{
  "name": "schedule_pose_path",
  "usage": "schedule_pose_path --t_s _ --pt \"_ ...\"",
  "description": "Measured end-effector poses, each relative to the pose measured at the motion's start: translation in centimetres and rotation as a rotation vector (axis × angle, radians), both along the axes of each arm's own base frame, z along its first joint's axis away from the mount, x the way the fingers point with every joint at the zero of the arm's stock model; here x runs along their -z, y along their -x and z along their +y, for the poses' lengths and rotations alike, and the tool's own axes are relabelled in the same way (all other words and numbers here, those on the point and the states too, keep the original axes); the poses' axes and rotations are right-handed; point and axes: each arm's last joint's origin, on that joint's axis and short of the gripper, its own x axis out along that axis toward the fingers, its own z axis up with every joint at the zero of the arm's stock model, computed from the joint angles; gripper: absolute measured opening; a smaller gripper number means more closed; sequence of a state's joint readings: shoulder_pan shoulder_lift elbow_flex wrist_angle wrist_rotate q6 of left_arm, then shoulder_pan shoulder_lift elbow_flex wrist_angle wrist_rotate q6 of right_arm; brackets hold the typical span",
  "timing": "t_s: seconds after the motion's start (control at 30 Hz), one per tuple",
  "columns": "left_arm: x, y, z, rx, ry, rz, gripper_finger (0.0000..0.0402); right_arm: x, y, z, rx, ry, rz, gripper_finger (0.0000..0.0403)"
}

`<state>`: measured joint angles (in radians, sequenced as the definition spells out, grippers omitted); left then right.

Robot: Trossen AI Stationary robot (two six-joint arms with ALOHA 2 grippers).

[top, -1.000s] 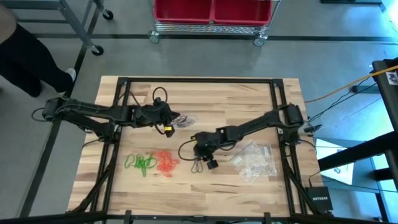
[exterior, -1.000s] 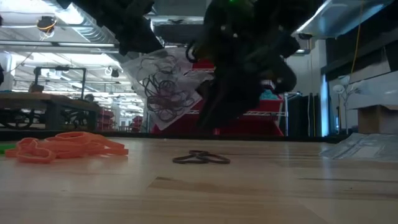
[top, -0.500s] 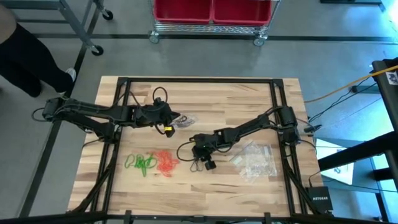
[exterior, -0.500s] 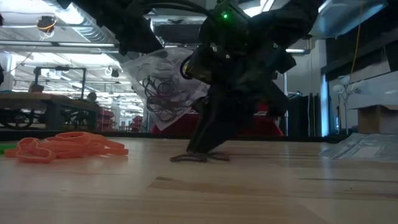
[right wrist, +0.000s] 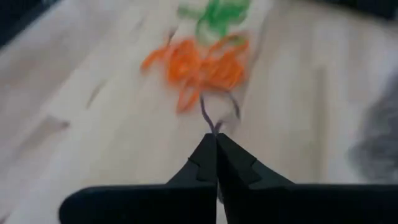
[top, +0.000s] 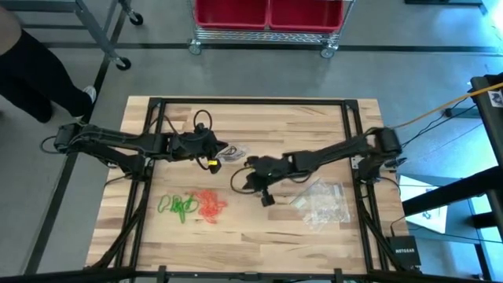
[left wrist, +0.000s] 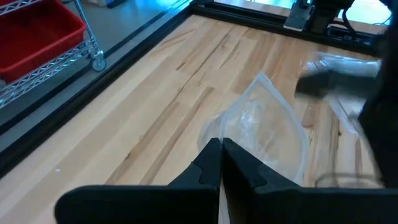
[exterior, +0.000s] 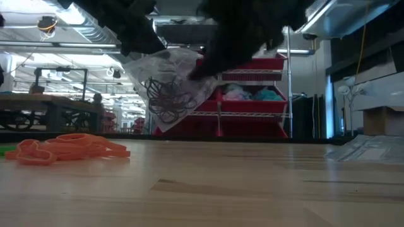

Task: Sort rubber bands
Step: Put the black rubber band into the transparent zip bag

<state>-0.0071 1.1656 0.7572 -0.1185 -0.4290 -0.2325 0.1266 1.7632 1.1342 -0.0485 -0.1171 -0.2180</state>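
A clear bag (top: 233, 152) with black rubber bands inside (exterior: 167, 94) hangs from my left gripper (top: 214, 161), which is shut on it at the table's middle. My right gripper (top: 250, 174) is just right of the bag and raised; it is shut on a black rubber band (right wrist: 217, 115). Orange-red bands (top: 209, 206) (exterior: 66, 148) and green bands (top: 178, 206) lie in two heaps on the wood near the near edge; both heaps show ahead of the right gripper's fingers in the right wrist view (right wrist: 200, 65) (right wrist: 217, 12). My left gripper pinches the clear bag by an edge (left wrist: 235, 132) between its two shut fingers. The bag is lifted clear of the table and hangs below the gripper (exterior: 170, 85), with black bands in its lower part. My right gripper pinches a black band (right wrist: 214, 127) at its fingertips. The band's loop sticks out past the tips and is off the table.
A heap of clear plastic bags (top: 322, 203) lies on the table's right near part. Black frame rails (top: 350, 157) run along the table's sides. A person (top: 31, 71) stands beyond the far left corner, and a cart with red bins (top: 271, 12) stands behind the table.
My right gripper came down onto the black bands lying on the table, then rose and moved toward the far edge and the bag. The black bands have left the tabletop and are lifted clear with it.
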Motion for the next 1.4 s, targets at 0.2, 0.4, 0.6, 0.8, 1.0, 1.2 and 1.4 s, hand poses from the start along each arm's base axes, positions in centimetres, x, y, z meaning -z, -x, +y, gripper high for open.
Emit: schedule_pose_path --t_s 0.2,0.4,0.6,0.8,1.0,1.2,1.4 --pt "0.0 0.0 0.0 0.002 -0.005 -0.002 0.0000 -7.0 1.2 -1.7 0.103 0.017 -0.212 0.0001" --pt "0.0 0.0 0.0 0.006 -0.010 0.002 0.0000 -11.4 0.2 -4.0 0.192 0.018 -0.404 0.0001" --pt "0.0 -0.1 -0.1 0.057 0.000 0.011 0.0000 -10.3 -1.4 -6.3 0.254 0.024 -0.465 0.0001" --pt "0.0 -0.1 -0.1 0.058 0.000 0.011 0.0000 -8.6 -2.8 -6.5 0.246 0.041 -0.472 0.0001" --pt "0.0 0.0 -0.1 0.060 0.001 0.014 0.0000 -7.4 -3.0 -6.8 0.236 0.102 -0.409 0.0001" --pt "0.0 -0.1 -0.3 0.065 0.002 0.012 0.0000 -6.0 -2.5 -6.8 0.217 0.148 -0.264 0.0001" --pt "0.1 0.0 -0.3 0.065 0.003 0.018 0.0000 -5.2 -1.6 -6.7 0.205 0.184 -0.131 0.0001"
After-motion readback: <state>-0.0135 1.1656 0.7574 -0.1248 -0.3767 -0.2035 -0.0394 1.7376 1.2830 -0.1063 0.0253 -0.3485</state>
